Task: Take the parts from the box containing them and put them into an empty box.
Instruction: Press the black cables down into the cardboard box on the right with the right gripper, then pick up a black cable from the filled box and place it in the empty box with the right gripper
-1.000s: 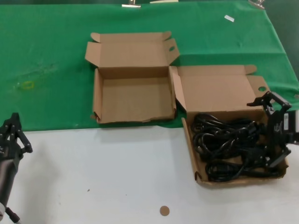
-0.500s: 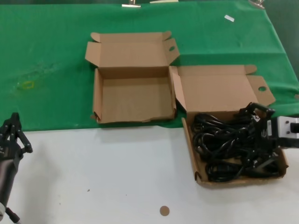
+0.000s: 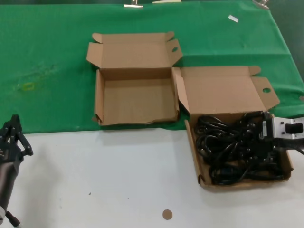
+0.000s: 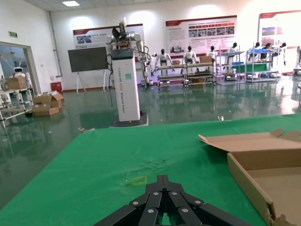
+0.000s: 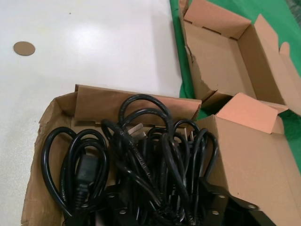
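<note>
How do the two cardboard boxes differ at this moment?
The box on the robot's right is packed with black power cords, and the right gripper reaches into it; the box on the green cloth is bare inside. The full one sits mostly on the white surface, nearer the robot. Both are shallow, brown, lids open.

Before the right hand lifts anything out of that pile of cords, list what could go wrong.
1. The cords lie looped through one another, so pulling one bundle may drag others out with it.
2. The right hand sits deep in the full box; a snagged cord could lift or slide the box.
3. A trailing cord might catch on the empty box wall during transfer.
</note>
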You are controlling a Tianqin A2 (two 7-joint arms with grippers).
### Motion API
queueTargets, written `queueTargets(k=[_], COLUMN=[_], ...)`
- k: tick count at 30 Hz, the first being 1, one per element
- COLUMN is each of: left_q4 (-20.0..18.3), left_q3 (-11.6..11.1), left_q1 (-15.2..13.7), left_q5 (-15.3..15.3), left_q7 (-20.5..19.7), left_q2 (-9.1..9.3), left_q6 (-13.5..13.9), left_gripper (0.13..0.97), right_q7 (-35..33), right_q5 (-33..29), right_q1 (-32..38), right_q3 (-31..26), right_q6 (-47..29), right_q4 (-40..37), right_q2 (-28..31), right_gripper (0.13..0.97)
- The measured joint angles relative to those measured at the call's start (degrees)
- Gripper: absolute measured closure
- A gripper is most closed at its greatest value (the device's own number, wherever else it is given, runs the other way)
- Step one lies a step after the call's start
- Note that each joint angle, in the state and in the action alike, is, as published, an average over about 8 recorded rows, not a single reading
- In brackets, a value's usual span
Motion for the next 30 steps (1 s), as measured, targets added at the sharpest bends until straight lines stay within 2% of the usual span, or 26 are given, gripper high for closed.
queueTargets(k=[2,10,11,19,30], left_q4=[0.00,0.00,0.00,0.00,0.00], left_q3=[0.00,0.00,0.00,0.00,0.00], left_q1=[0.00,0.00,0.00,0.00,0.00], left_q5=[0.00,0.01,0.01,0.02,0.02], left_q7=[0.00,-0.05,-0.05,-0.03,-0.02], left_q2=[0.00,0.00,0.00,0.00,0.00], left_q6=[0.00,0.00,0.00,0.00,0.00], left_gripper=[0.953,0.953,0.953,0.953,0.953], right_q7=[0.08,0.29,0.31,0.85,2.86], right_q5=[-0.61,-2.52,-2.66,-3.32,-3.15], right_q1=[0.17,0.59,0.60,0.26,-0.37], right_q3=[0.08,0.48,0.56,1.40,2.92], right_q6=[-0.32,-1.41,-1.54,-2.46,-4.10], right_q4=[-0.34,-1.61,-1.69,-1.05,2.15], right_q2=[-0.37,-1.32,-1.38,-1.18,0.28], right_gripper=[0.436,0.660,0.660,0.822,0.873])
